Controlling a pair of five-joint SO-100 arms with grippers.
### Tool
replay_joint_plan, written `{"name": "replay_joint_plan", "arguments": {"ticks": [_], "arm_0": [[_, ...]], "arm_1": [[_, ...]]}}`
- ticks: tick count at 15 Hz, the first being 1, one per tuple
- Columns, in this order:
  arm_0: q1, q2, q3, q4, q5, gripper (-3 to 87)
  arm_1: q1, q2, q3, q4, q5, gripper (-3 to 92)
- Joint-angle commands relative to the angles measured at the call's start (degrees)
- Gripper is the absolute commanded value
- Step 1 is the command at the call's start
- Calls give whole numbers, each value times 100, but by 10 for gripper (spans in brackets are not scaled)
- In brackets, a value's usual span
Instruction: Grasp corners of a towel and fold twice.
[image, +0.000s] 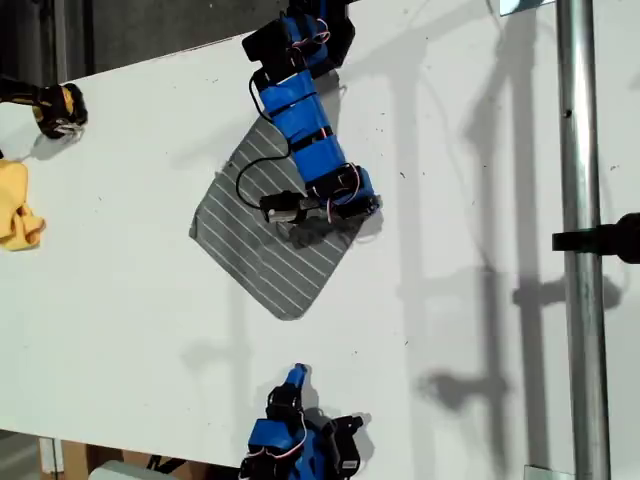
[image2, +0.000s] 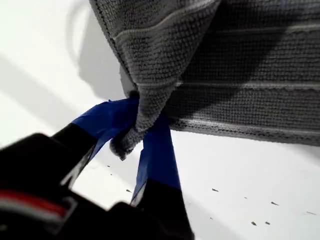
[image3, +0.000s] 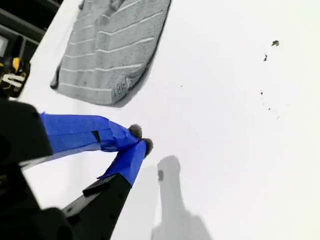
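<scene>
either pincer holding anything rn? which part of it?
My first pincer is shut on a corner of the grey striped towel, the fabric bunched between its blue tips. My second pincer is closed on nothing, away from the towel.

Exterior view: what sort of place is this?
Probably a robot test bench, not a home: a bare white table, two blue arms, one pincer shut on the grey towel, and a metal pole at the exterior view's right.

The grey white-striped towel (image: 262, 238) lay spread diamond-wise on the table, its three-o'clock corner (image2: 131, 134) bunched and lifted.
</scene>
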Motion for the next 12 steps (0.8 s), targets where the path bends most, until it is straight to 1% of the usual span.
{"name": "replay_joint_plan", "arguments": {"ticks": [1, 3, 5, 7, 9, 11, 12], "arm_0": [[211, 26, -369, -158, -255, -27], [272, -211, -1125, -44, -404, -28], [264, -1644, -2180, -211, -246, -29], [193, -3393, -3384, -360, 220, -29], [-9, -4737, -4271, -475, 958, -29], [-149, -6082, -5256, -299, 1890, -29], [-308, -6680, -5739, -176, 2241, -29]], "arm_1": [[-105, 105, 9, -44, -97, -2], [-79, 105, 9, -97, -202, -2], [-18, 105, -26, -123, -325, -2], [26, 105, -79, -132, -422, -2], [35, 105, -114, -132, -439, -2], [35, 105, -158, -114, -448, -2], [35, 105, -167, -114, -457, -2]]}}
